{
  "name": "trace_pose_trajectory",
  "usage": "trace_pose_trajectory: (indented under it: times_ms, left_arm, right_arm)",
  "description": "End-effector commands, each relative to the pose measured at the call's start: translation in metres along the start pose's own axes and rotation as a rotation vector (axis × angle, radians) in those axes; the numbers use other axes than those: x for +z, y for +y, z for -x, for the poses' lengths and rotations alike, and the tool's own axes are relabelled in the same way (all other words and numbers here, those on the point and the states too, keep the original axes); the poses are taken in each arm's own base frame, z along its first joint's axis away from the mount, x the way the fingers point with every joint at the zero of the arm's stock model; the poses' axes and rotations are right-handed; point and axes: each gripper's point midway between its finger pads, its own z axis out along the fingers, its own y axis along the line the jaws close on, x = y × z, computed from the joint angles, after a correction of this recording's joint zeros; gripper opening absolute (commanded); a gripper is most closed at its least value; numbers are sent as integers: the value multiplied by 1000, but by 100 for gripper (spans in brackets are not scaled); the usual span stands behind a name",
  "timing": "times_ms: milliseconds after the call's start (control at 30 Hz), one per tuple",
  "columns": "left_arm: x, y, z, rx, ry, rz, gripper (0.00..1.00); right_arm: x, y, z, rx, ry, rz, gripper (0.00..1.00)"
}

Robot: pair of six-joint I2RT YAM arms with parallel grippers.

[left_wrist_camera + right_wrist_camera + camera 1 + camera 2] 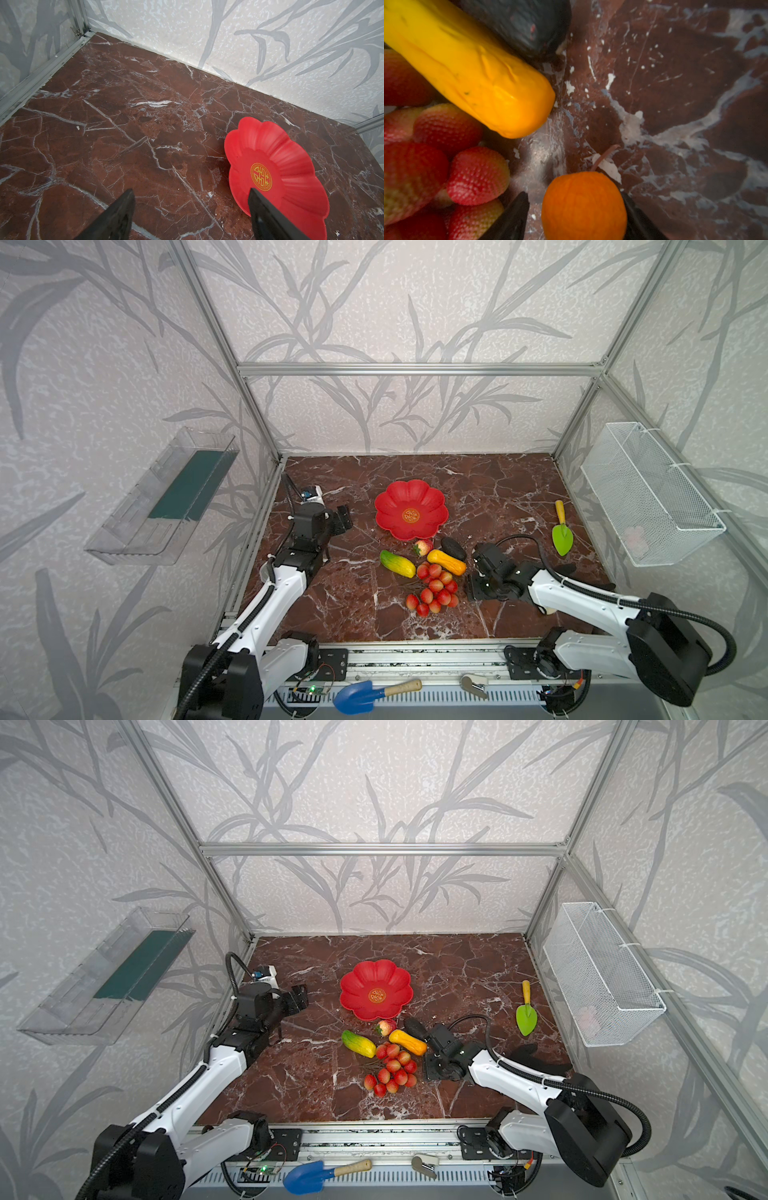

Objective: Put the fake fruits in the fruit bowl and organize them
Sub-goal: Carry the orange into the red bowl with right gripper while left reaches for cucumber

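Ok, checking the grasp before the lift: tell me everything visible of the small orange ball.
The small orange ball shows only in the right wrist view; it is hidden in both top views. Round, orange, dimpled matte skin like plastic, thin brown stem at one end. It seems to rest on the marble table, apart from the yellow-orange oblong and berries. It sits between the fingers of the right tool: one seems to meet its side, a narrow gap shows at the other.
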Motion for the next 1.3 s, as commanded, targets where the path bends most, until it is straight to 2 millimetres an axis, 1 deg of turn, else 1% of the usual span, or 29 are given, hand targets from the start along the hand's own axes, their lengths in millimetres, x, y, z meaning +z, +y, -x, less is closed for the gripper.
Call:
trace_pose_trajectory:
  times_ms: [0, 67, 133, 167, 233, 300, 367, 433, 500, 567, 633, 733, 767, 900, 1000, 1067, 1133, 1200, 1267]
  left_arm:
    - [-4, -3, 1, -16, -5, -13, 86]
    - [-4, -3, 0, -18, 1, -13, 86]
    - [-4, -3, -2, -19, 11, -14, 85]
    - [-4, -2, -3, -21, 15, -13, 85]
    - [-5, -3, -6, -24, 19, -22, 85]
    - [-7, -4, -9, -30, 20, -35, 85]
    - [-8, -5, -13, -36, 26, -48, 86]
    - [-10, -4, -18, -36, 46, -50, 85]
    - [-13, -4, -25, -46, 69, -55, 85]
    - [-15, -7, -33, -70, 87, -84, 85]
    - [-18, -9, -42, -95, 107, -109, 85]
    - [-23, -14, -58, -116, 147, -147, 85]
    - [-25, -15, -63, -118, 162, -153, 85]
    - [-30, -18, -84, -104, 216, -166, 85]
    - [-30, -20, -102, -97, 275, -168, 85]
    - [-30, -24, -115, -98, 316, -178, 85]
    - [-31, -30, -125, -94, 342, -183, 85]
    - [-32, -35, -134, -97, 362, -182, 85]
    - [-32, -41, -141, -107, 372, -186, 84]
  right_arm:
    - [4, 1, 6, -11, -26, -7, 57]
    - [3, -1, 8, -24, -36, -18, 48]
    - [-6, -5, 15, -49, -68, -49, 44]
    - [-13, -7, 21, -68, -93, -67, 44]
    - [-31, -9, 42, -116, -180, -110, 44]
    - [-51, -6, 67, -160, -282, -129, 43]
    - [-71, 11, 98, -195, -385, -95, 42]
    - [-82, 35, 126, -224, -454, -37, 42]
    - [-84, 64, 153, -251, -498, 34, 41]
    - [-76, 96, 177, -287, -509, 113, 41]
    - [-67, 120, 198, -317, -513, 165, 41]
    - [-43, 145, 224, -365, -493, 189, 41]
    - [-27, 149, 229, -378, -463, 188, 41]
    - [12, 156, 249, -387, -404, 194, 41]
    - [40, 151, 261, -384, -378, 163, 42]
    - [58, 149, 263, -383, -342, 157, 42]
    - [73, 147, 265, -388, -320, 150, 44]
    - [83, 143, 265, -388, -300, 134, 51]
    - [88, 141, 267, -378, -292, 138, 66]
